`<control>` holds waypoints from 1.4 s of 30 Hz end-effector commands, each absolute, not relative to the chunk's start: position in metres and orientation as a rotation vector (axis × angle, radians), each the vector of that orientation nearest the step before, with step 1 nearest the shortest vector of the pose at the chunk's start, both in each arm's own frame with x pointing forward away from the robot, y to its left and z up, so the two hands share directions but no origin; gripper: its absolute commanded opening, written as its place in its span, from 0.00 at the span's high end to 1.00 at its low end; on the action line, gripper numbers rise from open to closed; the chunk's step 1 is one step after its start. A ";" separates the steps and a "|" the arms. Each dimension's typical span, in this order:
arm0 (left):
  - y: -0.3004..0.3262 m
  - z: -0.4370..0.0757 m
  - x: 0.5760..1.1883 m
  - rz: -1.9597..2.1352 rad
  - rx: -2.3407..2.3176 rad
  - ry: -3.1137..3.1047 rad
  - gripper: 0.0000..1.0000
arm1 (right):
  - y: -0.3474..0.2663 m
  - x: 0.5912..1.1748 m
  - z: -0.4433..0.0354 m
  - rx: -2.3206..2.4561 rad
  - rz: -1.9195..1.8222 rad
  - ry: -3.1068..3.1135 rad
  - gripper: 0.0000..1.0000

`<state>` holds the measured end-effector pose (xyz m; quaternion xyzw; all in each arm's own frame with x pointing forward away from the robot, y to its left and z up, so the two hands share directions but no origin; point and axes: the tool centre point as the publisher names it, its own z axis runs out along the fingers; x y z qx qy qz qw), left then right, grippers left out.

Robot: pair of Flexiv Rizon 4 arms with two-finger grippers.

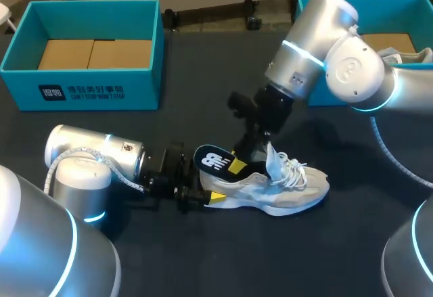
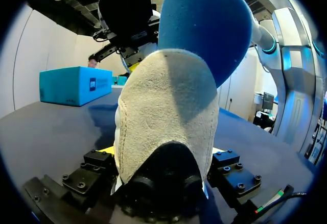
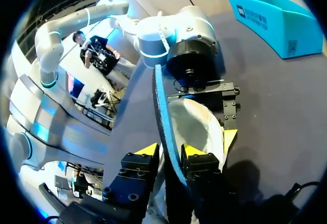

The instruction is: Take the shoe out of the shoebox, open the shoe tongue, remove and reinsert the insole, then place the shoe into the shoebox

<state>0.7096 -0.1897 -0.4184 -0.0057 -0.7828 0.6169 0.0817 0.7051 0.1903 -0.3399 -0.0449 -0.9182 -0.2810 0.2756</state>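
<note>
A beige and white shoe (image 1: 274, 190) stands on its sole on the dark table (image 1: 203, 263), toe to the right. My left gripper (image 1: 199, 194) comes in low from the left and is shut on its heel; in the left wrist view the heel (image 2: 163, 117) fills the gap between the fingers (image 2: 94, 168). The blue insole (image 1: 215, 159) sticks up out of the heel opening. My right gripper (image 1: 245, 156) reaches down from the upper right. In the right wrist view its yellow tips (image 3: 148, 150) stand on either side of the insole's edge (image 3: 166, 117), shut on it.
An open teal shoebox (image 1: 81, 84) stands at the back left. A second teal box (image 1: 372, 3) at the back right holds another shoe (image 1: 406, 57). The right arm's elbow hangs over that box.
</note>
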 end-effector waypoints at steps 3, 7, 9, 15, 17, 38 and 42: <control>-0.190 -0.422 0.710 1.843 -0.016 -2.340 1.00 | 0.190 0.705 -0.343 -0.139 -0.760 -2.457 0.86; -0.190 -0.422 0.710 1.843 -0.016 -2.340 1.00 | 0.192 0.709 -0.335 -0.133 -0.775 -2.471 1.00; -0.190 -0.422 0.710 1.843 -0.016 -2.340 1.00 | 0.195 0.711 -0.327 -0.119 -0.788 -2.486 1.00; -0.190 -0.422 0.710 1.843 -0.016 -2.340 1.00 | 0.207 0.716 -0.301 -0.059 -0.893 -2.498 1.00; -0.190 -0.422 0.710 1.843 -0.016 -2.340 1.00 | 0.212 0.716 -0.289 -0.039 -0.949 -2.485 1.00; -0.190 -0.422 0.710 1.843 -0.016 -2.340 1.00 | 0.248 0.720 -0.269 -0.022 -1.127 -2.444 1.00; -0.190 -0.422 0.710 1.843 -0.016 -2.340 1.00 | 0.258 0.730 -0.245 -0.026 -1.178 -2.434 1.00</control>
